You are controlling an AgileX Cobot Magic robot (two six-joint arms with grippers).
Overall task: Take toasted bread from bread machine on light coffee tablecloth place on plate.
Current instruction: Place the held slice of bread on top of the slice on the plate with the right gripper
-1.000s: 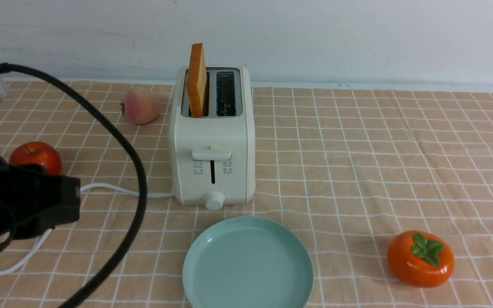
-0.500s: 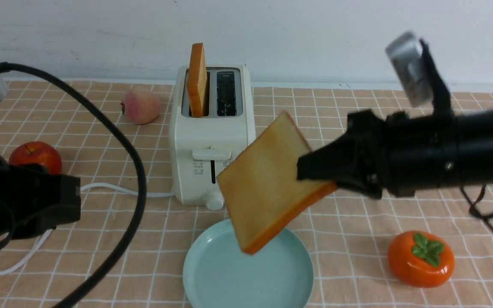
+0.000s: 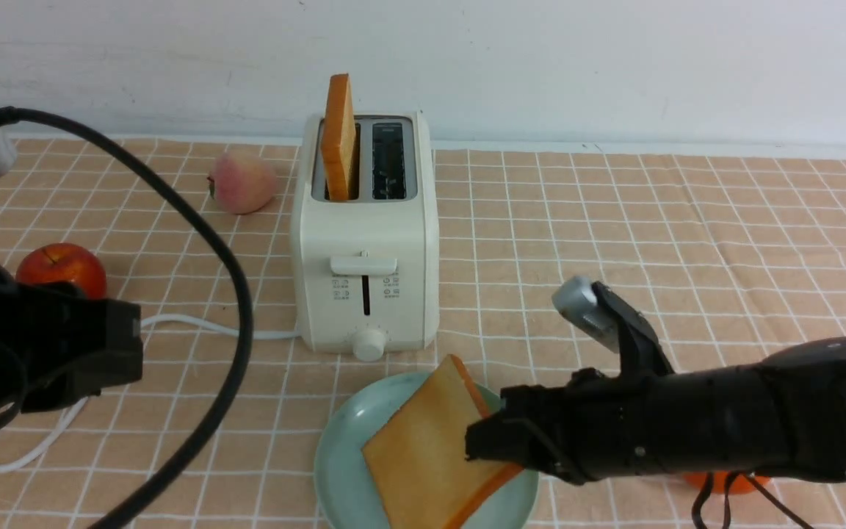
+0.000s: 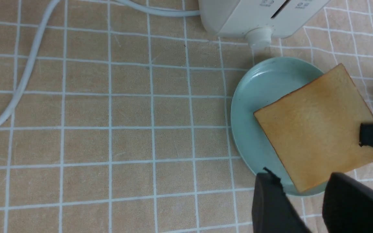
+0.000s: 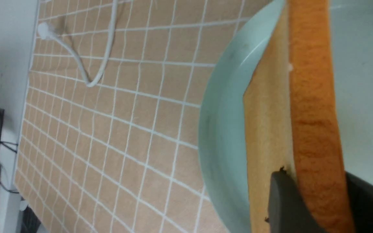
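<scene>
A pale wall (image 3: 614,66) stands behind a surface covered by a peach checked cloth (image 3: 651,235). In the lower middle of the front view, a slice of toast (image 3: 423,455) lies tilted over a mint-green plate (image 3: 338,455). One corner is raised toward the toaster (image 3: 364,279), and the lower edge runs off the bottom of the frame. The right fingers (image 3: 489,441) are clamped on its right-hand edge, one on each face. The right arm (image 3: 724,433) reaches in almost level from the lower right.

A second slice (image 3: 338,136) stands upright in the toaster's left slot, in the upper middle. The left arm (image 3: 41,353) sits at the left edge. Its left fingers (image 4: 270,207) are apart and hold nothing, just beside the plate's rim in the left wrist view.

Whether the tilted slice touches the plate cannot be told. Only a sliver of an orange fruit (image 3: 720,481) shows under the right arm. A black cable (image 3: 236,308) loops across the left side, in front of the toaster's white cord (image 3: 195,327).

Half a second ago the slice hung higher, in front of the toaster's lower right corner. The right arm then crossed the middle right, and the orange fruit was in full view. The left arm and the second slice have not moved.
</scene>
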